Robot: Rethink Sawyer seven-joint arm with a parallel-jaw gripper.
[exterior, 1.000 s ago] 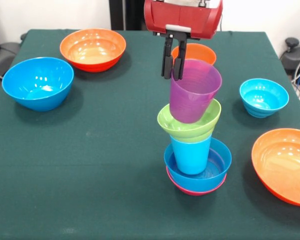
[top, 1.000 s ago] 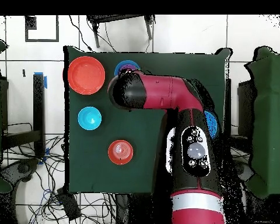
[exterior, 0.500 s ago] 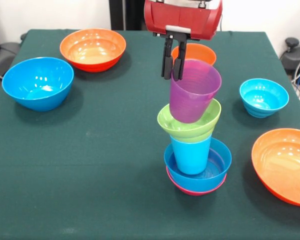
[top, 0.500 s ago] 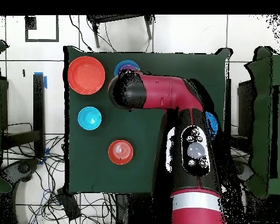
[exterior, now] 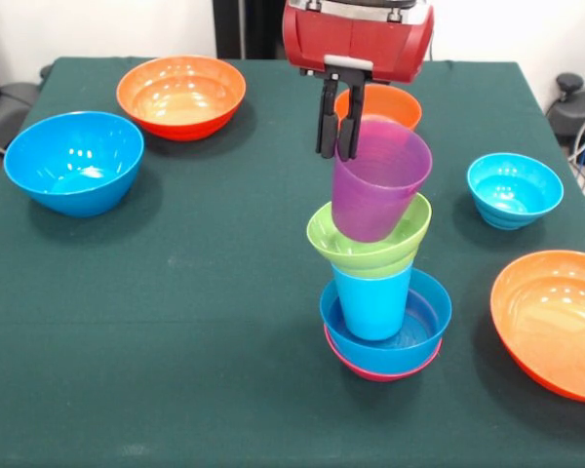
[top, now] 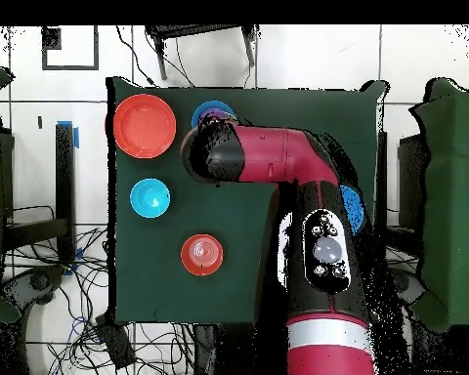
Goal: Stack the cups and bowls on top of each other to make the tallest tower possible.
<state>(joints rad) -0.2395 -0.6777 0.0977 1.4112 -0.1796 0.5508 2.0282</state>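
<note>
Dark green cloth covers the table [exterior: 175,292] that I am watching through the front view. On it stands the tower [exterior: 378,263]: a pink bowl [exterior: 343,360] at the base, a blue bowl [exterior: 421,331] nested in it, a light blue cup [exterior: 372,302] upright inside that, a green bowl [exterior: 361,249] sitting on the cup, and a purple cup [exterior: 378,180] on top, tilted a little. My gripper [exterior: 336,151] hangs from the red arm head [exterior: 356,39] at the purple cup's far left rim, its dark fingers [exterior: 327,122] drawn close together with almost no gap; I cannot tell whether they pinch the rim or only stand beside it. Around the tower lie loose bowls: a large blue one [exterior: 73,161] at left, an orange one [exterior: 180,95] behind it, a small orange one [exterior: 390,102] behind the gripper, a cyan one [exterior: 515,190] at right and a large orange one [exterior: 551,317] at the right edge.

From the overhead view, the red and black arm [top: 277,161] lies across the table [top: 160,283] and hides most of the tower; only part of its blue bowl and purple cup shows. I also see an orange bowl [top: 146,125], a cyan bowl [top: 149,198], a smaller orange bowl [top: 201,255] and a sliver of blue bowl [top: 353,207] beside the arm.
</note>
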